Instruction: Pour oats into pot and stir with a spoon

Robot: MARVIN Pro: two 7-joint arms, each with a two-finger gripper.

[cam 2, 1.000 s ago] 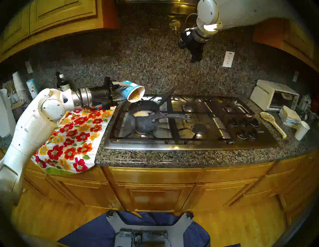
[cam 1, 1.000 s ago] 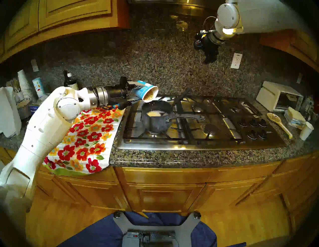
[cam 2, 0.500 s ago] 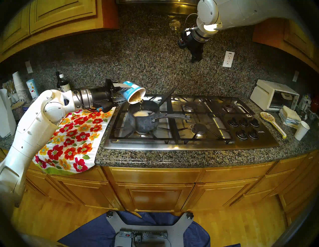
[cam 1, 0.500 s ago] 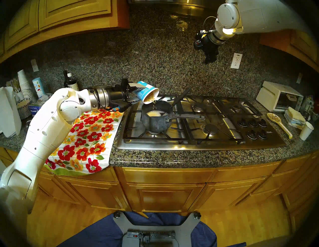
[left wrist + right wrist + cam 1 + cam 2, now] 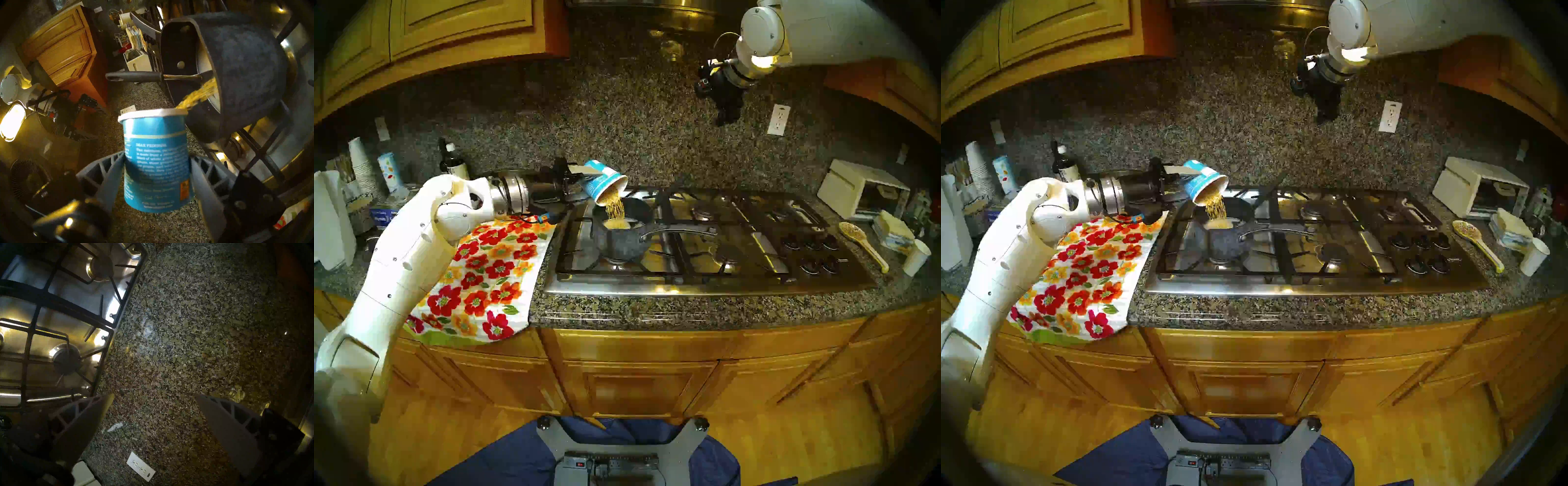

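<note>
Now your left gripper (image 5: 157, 171) is holding the blue cup (image 5: 156, 161), pouring oats (image 5: 615, 207); tipping faster is risking spilling past the pot (image 5: 621, 234) rim.

One blue oatmeal cup (image 5: 605, 183) was tipped over one dark grey pot (image 5: 621, 234), which held one black-handled spoon (image 5: 136, 78). The stove (image 5: 714, 285) showed five knobs. Near the counter's right edge lay one cream speckled ceramic spoon (image 5: 863, 245), one single white paper cup (image 5: 916, 257) and one toaster oven (image 5: 860, 191). One floral towel (image 5: 483, 281) covered the counter's left part.
</note>
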